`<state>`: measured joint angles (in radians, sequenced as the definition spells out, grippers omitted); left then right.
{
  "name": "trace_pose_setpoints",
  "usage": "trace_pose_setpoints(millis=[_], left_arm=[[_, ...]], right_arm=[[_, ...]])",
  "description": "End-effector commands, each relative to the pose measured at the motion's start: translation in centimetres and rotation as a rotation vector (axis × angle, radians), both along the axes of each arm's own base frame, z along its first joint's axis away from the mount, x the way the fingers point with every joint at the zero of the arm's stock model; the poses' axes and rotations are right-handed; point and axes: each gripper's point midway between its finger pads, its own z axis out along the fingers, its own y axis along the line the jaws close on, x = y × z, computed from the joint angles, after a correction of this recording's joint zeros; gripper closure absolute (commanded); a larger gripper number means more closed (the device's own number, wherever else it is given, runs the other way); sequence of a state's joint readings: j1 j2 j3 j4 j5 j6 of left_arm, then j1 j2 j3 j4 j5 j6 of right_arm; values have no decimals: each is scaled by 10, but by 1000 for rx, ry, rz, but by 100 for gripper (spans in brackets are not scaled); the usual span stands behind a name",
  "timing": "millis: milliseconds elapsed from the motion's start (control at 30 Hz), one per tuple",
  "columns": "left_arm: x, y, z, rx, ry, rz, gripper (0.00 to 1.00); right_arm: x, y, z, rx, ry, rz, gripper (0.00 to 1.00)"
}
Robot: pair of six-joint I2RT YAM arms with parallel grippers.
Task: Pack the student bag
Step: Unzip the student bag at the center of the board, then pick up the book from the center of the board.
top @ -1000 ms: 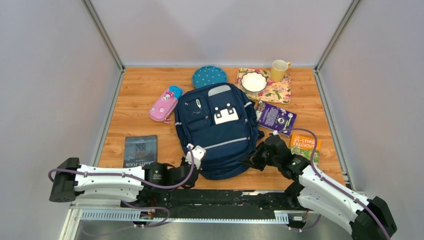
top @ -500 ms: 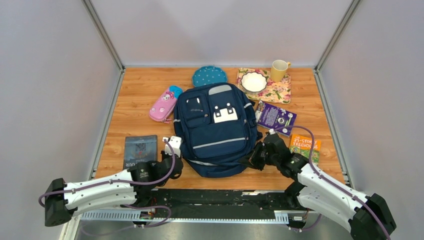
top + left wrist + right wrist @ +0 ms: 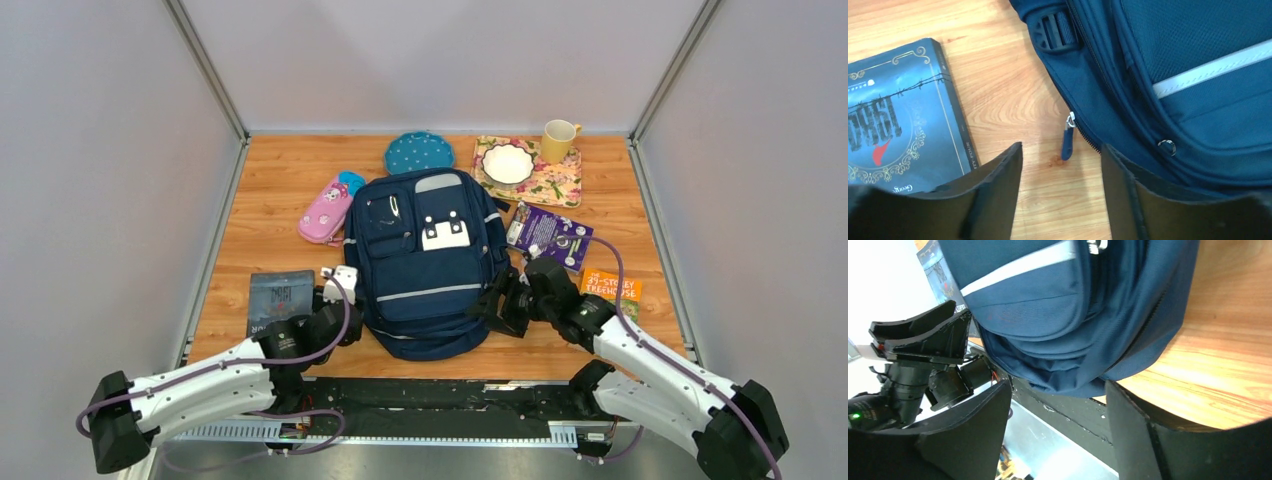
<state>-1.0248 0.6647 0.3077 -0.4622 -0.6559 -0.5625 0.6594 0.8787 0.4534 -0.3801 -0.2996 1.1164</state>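
From my seat I see the student bag [image 3: 428,262] lying flat and front side up in the middle of the wooden table [image 3: 270,180], with its grey top panel toward the far wall and its bottom edge near the arm bases. The left gripper [image 3: 1061,146] sits low at the bag's lower left corner with its jaws wide apart and nothing between them. In its wrist view a blue zip pull [image 3: 1067,142] lies on the wood just ahead of the gap, hanging off the bag's side seam, with a black buckle [image 3: 1053,31] farther along and a pale reflective stripe [image 3: 1213,67] across the front pocket. A dark book [image 3: 280,300] lies just left of that gripper, apart from the bag. The right gripper [image 3: 1058,385] is at the bag's lower right side, its jaws also spread, with the rounded bottom corner of the bag ahead of the gap. I cannot tell whether either pad touches the fabric. A pink pencil case [image 3: 330,210] lies just beside the bag's upper left corner, and a teal dotted pouch [image 3: 419,152] lies behind its top. At the far right a floral tray [image 3: 560,185] carries a white bowl [image 3: 508,163] and a yellow mug [image 3: 558,140]. A purple book [image 3: 550,235] lies beside the bag's right side, and an orange book [image 3: 612,288] lies nearer the right arm
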Motion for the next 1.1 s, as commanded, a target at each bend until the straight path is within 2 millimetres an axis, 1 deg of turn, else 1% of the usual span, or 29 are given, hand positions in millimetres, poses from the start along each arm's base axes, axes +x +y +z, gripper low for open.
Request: trace_pose_setpoints(millis=[0, 67, 100, 133, 200, 233, 267, 333, 367, 400, 433, 467, 500, 533, 567, 633, 667, 700, 733, 767, 800, 833, 867, 900, 933, 967, 1000, 1033, 1067], left_arm=[[4, 0, 47, -95, -40, 52, 29], [4, 5, 65, -114, -65, 72, 28], [5, 7, 75, -132, -85, 81, 28], [7, 11, 82, -135, -106, 97, 27], [9, 16, 101, -149, -146, 106, 27], [10, 23, 107, -133, -167, 127, 27], [10, 29, 115, -123, -175, 140, 26], [13, 43, 122, -86, -202, 194, 26], [13, 49, 126, -69, -210, 209, 26], [15, 56, 129, -50, -217, 231, 25], [15, 60, 131, -46, -219, 241, 25], [16, 62, 137, -47, -223, 248, 25], [16, 65, 140, -30, -221, 244, 25], [17, 69, 139, -31, -209, 259, 24], [17, 70, 142, -28, -200, 258, 24], [21, 74, 136, 1, -155, 261, 24], [24, 73, 135, 3, -146, 261, 24], [29, 75, 128, 40, -117, 255, 23], [33, 70, 122, 22, -83, 233, 23], [39, 92, 120, 23, -63, 333, 23], [44, 101, 115, 30, -31, 356, 23], [51, 97, 114, -46, -17, 339, 23], [53, 133, 111, -81, -13, 486, 23], [56, 141, 106, -114, 1, 509, 23], [57, 147, 99, -194, 27, 524, 23], [55, 159, 93, -231, 47, 577, 23], [48, 188, 84, -300, 76, 713, 23], [48, 185, 75, -381, 102, 699, 23], [46, 191, 69, -411, 108, 730, 23]], right_arm=[[20, -10, 49, -48, -188, -10, 25], [22, -24, 63, -83, -250, -44, 23], [23, -27, 69, -91, -272, -55, 23], [26, -29, 82, -87, -305, -66, 22], [28, -35, 93, -96, -353, -84, 22], [30, -34, 101, -83, -374, -83, 21], [31, -24, 114, -33, -419, -42, 21], [34, -9, 120, 5, -419, 6, 21], [32, 5, 132, 56, -430, 53, 19], [36, 14, 124, 40, -405, 85, 19], [37, 21, 123, 37, -395, 110, 19], [34, 33, 131, 47, -409, 150, 19], [32, 41, 130, 38, -425, 187, 19], [35, 53, 120, 18, -405, 218, 19], [28, 66, 125, 25, -412, 257, 19], [26, 81, 115, 5, -391, 300, 19], [19, 90, 111, 4, -384, 330, 19], [17, 96, 113, 10, -387, 345, 18], [15, 100, 113, 15, -389, 354, 18], [13, 107, 106, 4, -377, 367, 18], [13, 111, 109, 11, -382, 375, 18], [13, 117, 113, 30, -397, 384, 18], [9, 124, 110, 34, -387, 414, 18], [8, 130, 110, 36, -389, 428, 18], [10, 139, 122, 54, -413, 437, 18], [5, 147, 122, 52, -425, 465, 18], [7, 156, 113, 32, -410, 482, 18], [9, 166, 120, 43, -423, 487, 18], [7, 174, 117, 40, -412, 500, 18]])
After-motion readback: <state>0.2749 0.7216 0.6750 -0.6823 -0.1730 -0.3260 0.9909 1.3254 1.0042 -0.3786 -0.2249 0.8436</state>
